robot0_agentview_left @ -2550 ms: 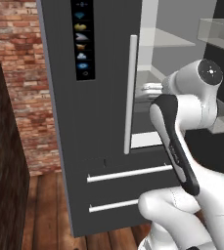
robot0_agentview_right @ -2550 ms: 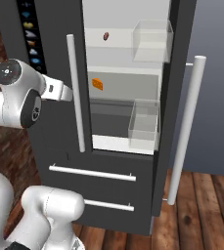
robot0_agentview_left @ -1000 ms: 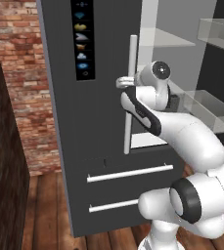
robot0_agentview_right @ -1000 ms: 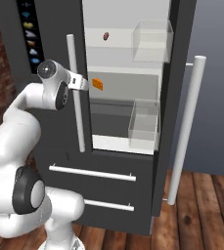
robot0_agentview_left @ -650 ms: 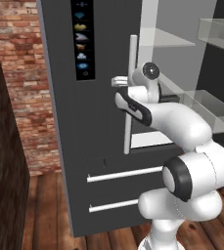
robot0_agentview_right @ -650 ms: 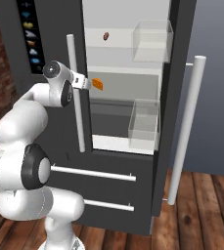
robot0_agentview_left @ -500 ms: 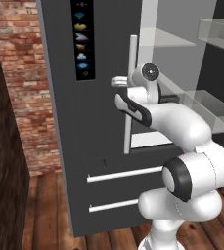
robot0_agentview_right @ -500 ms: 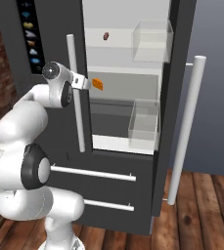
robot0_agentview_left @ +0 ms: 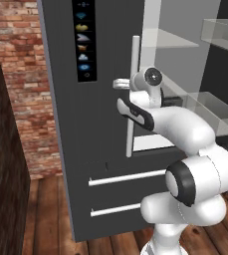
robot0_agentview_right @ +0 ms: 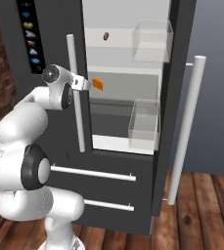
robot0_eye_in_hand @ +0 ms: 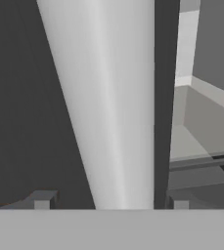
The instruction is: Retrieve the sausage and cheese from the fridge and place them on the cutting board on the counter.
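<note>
The fridge (robot0_agentview_right: 45,29) is seen as a tall, matte dark grey slab carrying a black strip of small icons (robot0_agentview_left: 83,42) in the upper left of the right base view. Its interior is smooth white, with clear glass shelves and boxy transparent door bins (robot0_agentview_right: 145,119). A small orange wedge of cheese (robot0_agentview_right: 98,84) rests on the middle shelf, and a small dark reddish sausage (robot0_agentview_right: 106,35) lies on the shelf above, near the top centre. A long, round, glossy white bar handle (robot0_agentview_right: 76,93) runs vertically down the door edge.

In the hand view this handle (robot0_eye_in_hand: 108,102) is shown as a broad pale cylinder rising between the two dark fingers (robot0_eye_in_hand: 108,201), which stand apart on either side of it; contact cannot be made out.

Compared with a second ago, the white arm (robot0_agentview_left: 177,124) has been stretched out toward the door, and the fingers have been brought level with the handle.
</note>
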{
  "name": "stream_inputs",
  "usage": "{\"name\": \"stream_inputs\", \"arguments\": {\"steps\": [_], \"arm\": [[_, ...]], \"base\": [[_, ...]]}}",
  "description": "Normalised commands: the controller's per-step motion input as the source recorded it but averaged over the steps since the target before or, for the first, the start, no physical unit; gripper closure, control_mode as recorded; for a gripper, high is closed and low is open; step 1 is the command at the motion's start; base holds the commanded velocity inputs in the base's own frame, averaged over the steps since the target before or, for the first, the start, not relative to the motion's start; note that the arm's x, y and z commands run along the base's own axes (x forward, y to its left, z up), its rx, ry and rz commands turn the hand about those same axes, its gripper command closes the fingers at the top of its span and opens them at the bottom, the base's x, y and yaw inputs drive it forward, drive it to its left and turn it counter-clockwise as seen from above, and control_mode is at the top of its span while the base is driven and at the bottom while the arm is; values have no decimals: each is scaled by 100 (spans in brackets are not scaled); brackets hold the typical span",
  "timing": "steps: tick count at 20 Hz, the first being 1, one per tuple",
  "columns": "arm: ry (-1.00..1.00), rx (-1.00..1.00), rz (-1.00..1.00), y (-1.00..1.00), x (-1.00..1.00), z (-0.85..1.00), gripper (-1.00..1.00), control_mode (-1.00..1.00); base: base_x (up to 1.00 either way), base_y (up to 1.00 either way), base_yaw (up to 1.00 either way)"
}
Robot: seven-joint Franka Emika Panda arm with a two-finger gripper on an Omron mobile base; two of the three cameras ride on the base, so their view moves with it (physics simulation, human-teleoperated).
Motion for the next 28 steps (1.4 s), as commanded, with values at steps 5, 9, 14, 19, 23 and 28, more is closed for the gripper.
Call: {"name": "stream_inputs", "arguments": {"steps": [5,9,14,19,23,28], "arm": [[0,0,0,0,0,0,100,-100],[0,0,0,0,-67,0,100,-100],[-3,0,-2,1,-100,0,100,-100],[-2,0,-33,29,-100,0,100,-100],[0,0,-50,51,-100,0,100,-100],[0,0,-42,55,-87,-1,100,-100]], "base": [[0,0,0],[0,0,0],[0,0,0],[0,0,0],[0,0,0],[0,0,0]]}}
